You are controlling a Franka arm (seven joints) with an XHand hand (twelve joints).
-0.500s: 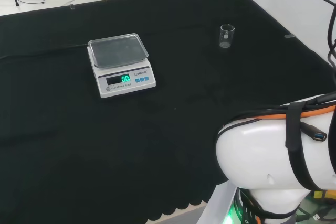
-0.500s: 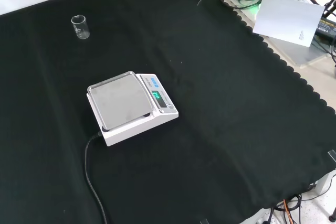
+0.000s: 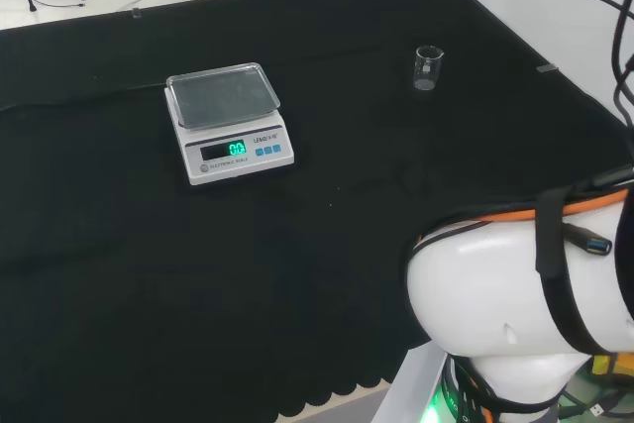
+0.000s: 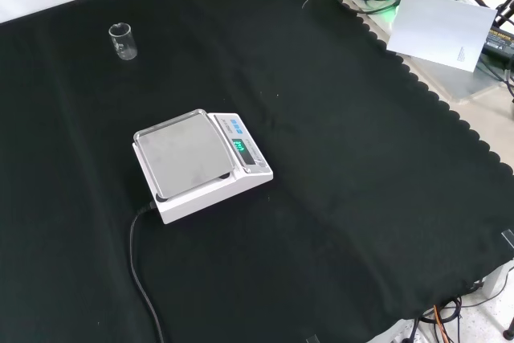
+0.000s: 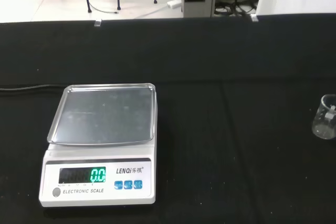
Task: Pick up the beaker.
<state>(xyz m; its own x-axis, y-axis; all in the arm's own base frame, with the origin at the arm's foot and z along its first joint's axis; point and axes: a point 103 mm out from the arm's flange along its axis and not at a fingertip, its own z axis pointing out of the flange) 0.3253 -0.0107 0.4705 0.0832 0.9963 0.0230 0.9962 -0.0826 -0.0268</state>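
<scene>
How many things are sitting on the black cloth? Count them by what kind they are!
Glass beaker: 1
Scale: 1
Total: 2 things on the black cloth

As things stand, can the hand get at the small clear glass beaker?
Probably yes: the small clear glass beaker stands alone on bare black cloth, well apart from the white scale.
</scene>
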